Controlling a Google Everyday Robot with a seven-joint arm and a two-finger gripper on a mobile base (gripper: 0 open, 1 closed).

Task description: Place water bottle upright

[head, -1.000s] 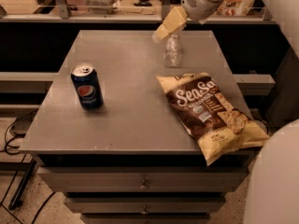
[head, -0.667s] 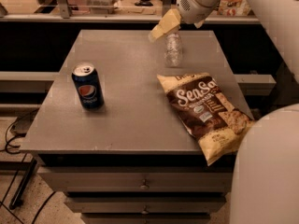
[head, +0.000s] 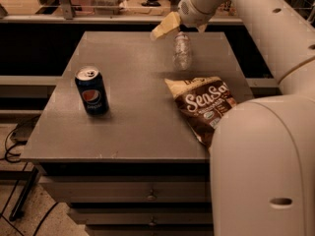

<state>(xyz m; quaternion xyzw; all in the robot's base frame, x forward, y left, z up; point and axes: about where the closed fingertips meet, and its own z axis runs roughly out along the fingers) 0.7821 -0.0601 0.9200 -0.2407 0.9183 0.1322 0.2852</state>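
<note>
The water bottle (head: pixel 182 52) is clear and ribbed. It stands upright on the grey table (head: pixel 133 127) at the back, right of the middle. My gripper (head: pixel 175 27) hangs just above and slightly left of the bottle's top, at the end of the white arm coming from the upper right. It is open. One cream finger (head: pixel 165 27) points down to the left, clear of the bottle. The far finger is mostly hidden behind the wrist.
A dark blue Pepsi can (head: pixel 91 91) stands upright on the left of the table. A brown chip bag (head: pixel 204 107) lies flat at the right, just in front of the bottle. My white arm (head: pixel 261 166) covers the lower right corner. Drawers (head: pixel 147 195) are below the tabletop.
The gripper and wrist have shifted a little to the left while the bottle stayed standing in place. The large arm segment now fills more of the lower right.
</note>
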